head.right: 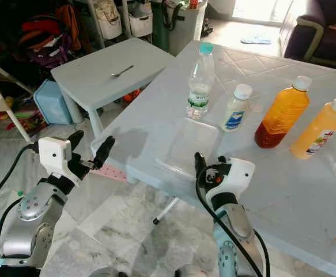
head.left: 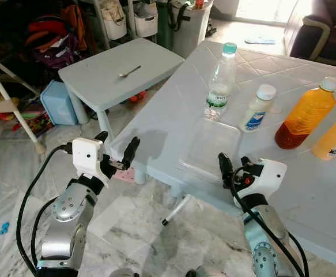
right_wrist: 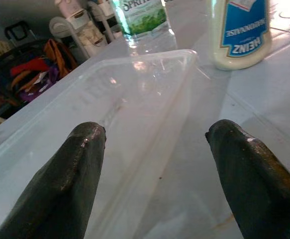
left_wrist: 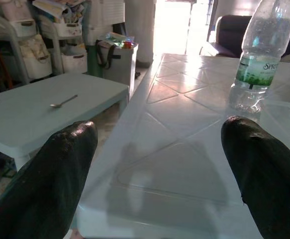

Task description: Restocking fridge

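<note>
- On the far left of the floor, past the pale marble tiles, a white chair point(head.left: 0, 98) stands by a heap of bags point(head.left: 52, 34); a blue bin point(head.left: 59, 104) sits at the foot of the small low table point(head.left: 98, 81).
- The small low table carries one spoon point(head.left: 129, 71) and stands just off the near-left corner of the large white table point(head.left: 173, 127); a narrow strip of floor runs between them.
- The left gripper point(head.left: 117, 151) hangs over the floor just short of the large table's near-left edge, its two black fingers spread apart with nothing between them; in its wrist view the fingers point(left_wrist: 60, 169) frame the table edge.
- A clear plastic container point(head.left: 211, 147) lies flat near the front edge of the large table, open side up, its long axis running from the front edge toward the water bottle.
- The right gripper point(head.left: 232, 164) sits at the front edge of the table, at the container's near end, fingers spread; the wrist view shows one finger point(right_wrist: 70, 169) over the container's point(right_wrist: 110, 109) inside and the other over bare tabletop beside it.
- Behind the container stand, upright, a Spritzer water bottle point(head.left: 221, 81) with a green cap, then a white Heinz mayonnaise bottle point(head.left: 257, 108), apart from each other.
- Farther right stand an amber bottle point(head.left: 306, 113) and an orange bottle point(head.left: 335, 135), near each other.
- A dark sofa point(head.left: 323, 29) stands beyond the table's far right corner.
</note>
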Robot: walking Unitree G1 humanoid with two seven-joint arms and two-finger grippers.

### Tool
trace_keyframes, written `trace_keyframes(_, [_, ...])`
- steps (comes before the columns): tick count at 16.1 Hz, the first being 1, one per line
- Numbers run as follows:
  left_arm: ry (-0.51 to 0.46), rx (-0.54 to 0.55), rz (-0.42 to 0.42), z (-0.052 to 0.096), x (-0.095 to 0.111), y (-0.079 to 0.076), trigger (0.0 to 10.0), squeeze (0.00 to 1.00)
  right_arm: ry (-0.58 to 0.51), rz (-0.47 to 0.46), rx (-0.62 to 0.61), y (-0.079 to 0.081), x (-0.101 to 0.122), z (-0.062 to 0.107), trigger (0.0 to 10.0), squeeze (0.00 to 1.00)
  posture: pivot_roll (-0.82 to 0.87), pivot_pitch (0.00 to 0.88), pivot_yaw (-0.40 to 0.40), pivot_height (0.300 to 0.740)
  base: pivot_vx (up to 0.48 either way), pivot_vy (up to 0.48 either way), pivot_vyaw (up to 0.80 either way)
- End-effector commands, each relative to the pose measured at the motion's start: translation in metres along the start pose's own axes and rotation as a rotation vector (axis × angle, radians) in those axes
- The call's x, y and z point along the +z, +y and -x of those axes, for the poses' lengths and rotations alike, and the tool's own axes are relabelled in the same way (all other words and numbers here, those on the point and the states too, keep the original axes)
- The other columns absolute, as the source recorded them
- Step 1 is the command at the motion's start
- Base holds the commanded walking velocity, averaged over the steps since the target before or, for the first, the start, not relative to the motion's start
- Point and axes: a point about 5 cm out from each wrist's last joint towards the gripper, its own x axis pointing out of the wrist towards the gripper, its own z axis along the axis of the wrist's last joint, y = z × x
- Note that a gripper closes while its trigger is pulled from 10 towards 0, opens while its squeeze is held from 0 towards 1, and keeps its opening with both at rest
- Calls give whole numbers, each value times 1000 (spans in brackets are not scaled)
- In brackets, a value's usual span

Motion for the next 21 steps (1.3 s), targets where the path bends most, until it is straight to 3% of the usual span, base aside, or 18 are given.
trace_keyframes(1, [-8,-2,-16,-2,3,0,10000,0,-19,-2,17,4,6,-2,10000,0,-17,39,31,740,0,0,0])
trace_keyframes(12, [-15,-21,-30,-6,5,-1,10000,0,18,-159,136,13,4,-1,10000,0,-22,39,31,740,0,0,0])
trace_keyframes(13, [-14,-25,-28,-6,4,-2,10000,0,60,-187,131,11,-2,-1,3686,0,-21,39,30,740,0,0,0])
trace_keyframes(14, [-13,-28,-27,-6,4,-3,10000,0,86,-183,135,10,-6,0,510,0,-21,42,28,740,0,0,0])
trace_keyframes(15, [-12,-30,-28,-6,4,-3,10000,0,110,-190,134,9,-10,1,706,0,-19,45,26,740,0,0,0])
trace_keyframes(16, [-12,-30,-27,-5,4,-3,10000,0,121,-191,133,8,-13,2,0,0,-19,48,24,740,0,0,0])
trace_keyframes(21, [-6,-30,-22,-2,3,-5,10000,0,127,-204,117,7,-14,2,0,0,-18,64,25,740,0,0,0])
